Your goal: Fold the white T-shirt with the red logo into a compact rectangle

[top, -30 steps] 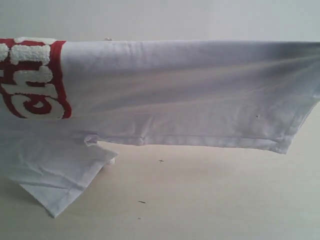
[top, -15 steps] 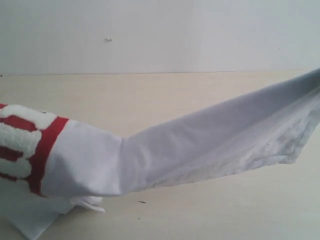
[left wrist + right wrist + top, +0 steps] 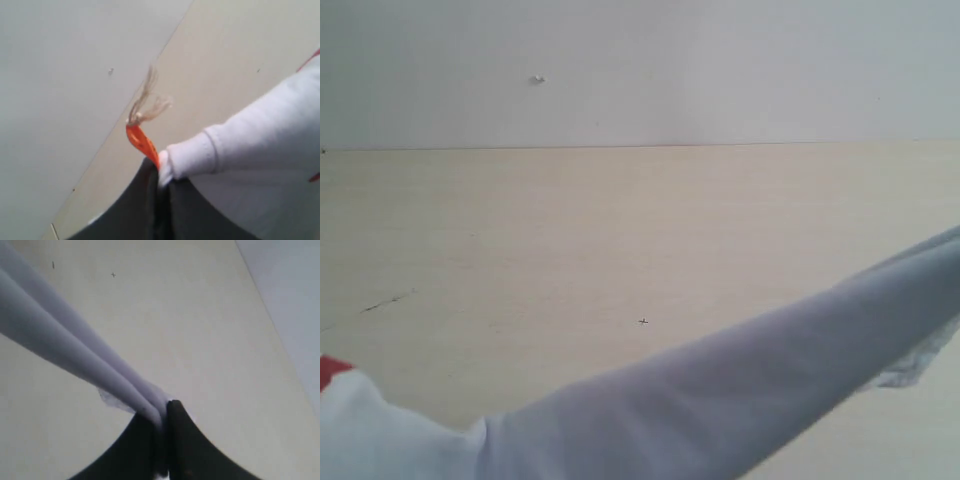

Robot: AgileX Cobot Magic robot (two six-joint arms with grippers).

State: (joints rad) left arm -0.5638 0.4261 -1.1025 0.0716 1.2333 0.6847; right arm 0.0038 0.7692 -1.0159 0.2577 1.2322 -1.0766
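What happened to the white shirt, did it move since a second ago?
Yes. The white T-shirt moved up and toward the camera: in the picture it was spread above the small dark mark on the table, and now shows below it.

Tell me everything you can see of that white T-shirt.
The white T-shirt looks like soft cotton, stretched as a slanting band above the pale table. The left claw pinches its neck edge beside an orange tag; the right claw grips bunched fabric. A sliver of the red logo shows.
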